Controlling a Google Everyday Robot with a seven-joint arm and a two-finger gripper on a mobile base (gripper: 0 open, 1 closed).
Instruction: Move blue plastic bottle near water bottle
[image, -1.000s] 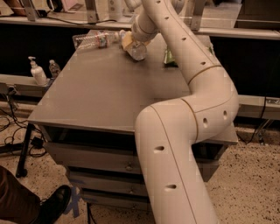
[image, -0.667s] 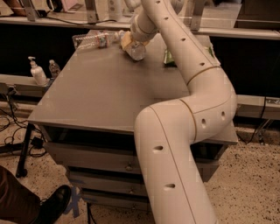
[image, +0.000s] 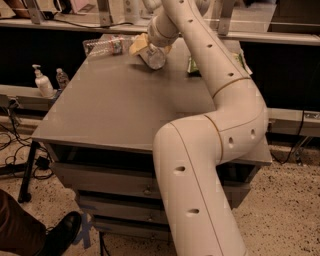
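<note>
Gray table w/ drawers on speckled floor, pale ledge behind, cables at left.

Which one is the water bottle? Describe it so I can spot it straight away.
Start at the grey table and go to its far left corner. The water bottle lies there on its side, left of the gripper and the blue plastic bottle. It is slim and clear with a small colourful label, unlike that stouter bottle.

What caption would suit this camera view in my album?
Robot arm reaches across a grey table, end effector at the blue plastic bottle, near the lying water bottle.
</note>
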